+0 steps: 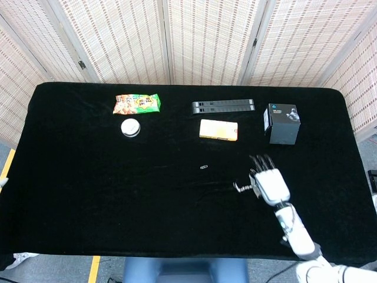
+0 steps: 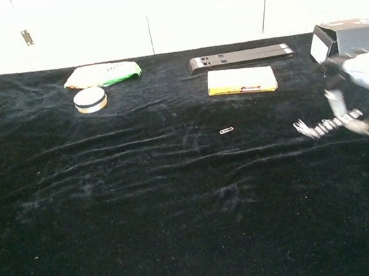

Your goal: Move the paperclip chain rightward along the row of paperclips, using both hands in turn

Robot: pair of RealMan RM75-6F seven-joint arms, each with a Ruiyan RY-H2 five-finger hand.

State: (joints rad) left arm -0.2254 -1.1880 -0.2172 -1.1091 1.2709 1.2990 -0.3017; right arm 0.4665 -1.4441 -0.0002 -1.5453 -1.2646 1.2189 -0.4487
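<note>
My right hand [image 1: 268,184] [image 2: 365,83] holds the paperclip chain [image 1: 242,187] [image 2: 320,126] by one end. The short silver chain trails to the left of the hand, lifted off the black cloth and blurred with motion. A single loose paperclip [image 1: 204,167] [image 2: 226,130] lies flat on the cloth well to the left of the chain. My left hand shows in neither view.
A yellow box [image 1: 218,130], a dark flat case [image 1: 222,106] and a black carton [image 1: 281,123] stand behind the hand. A snack bag [image 1: 137,104] and a round tin [image 1: 130,127] sit at the back left of the black-clothed table [image 1: 106,194].
</note>
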